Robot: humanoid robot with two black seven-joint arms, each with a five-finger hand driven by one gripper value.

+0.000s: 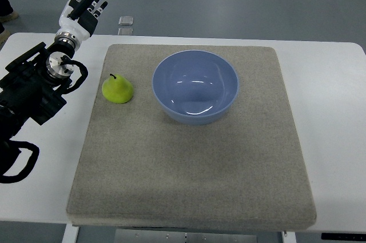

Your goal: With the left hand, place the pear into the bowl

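Left hand was up past the table's far-left edge, fingers straight and empty, so it needed to drop onto the green pear sitting upright just left of the blue bowl.

Left hand raised at the far left, fingers extended, seemingly relaxed, holding nothing.

A grey mat covers the white table; a small square object lies on the floor beyond.
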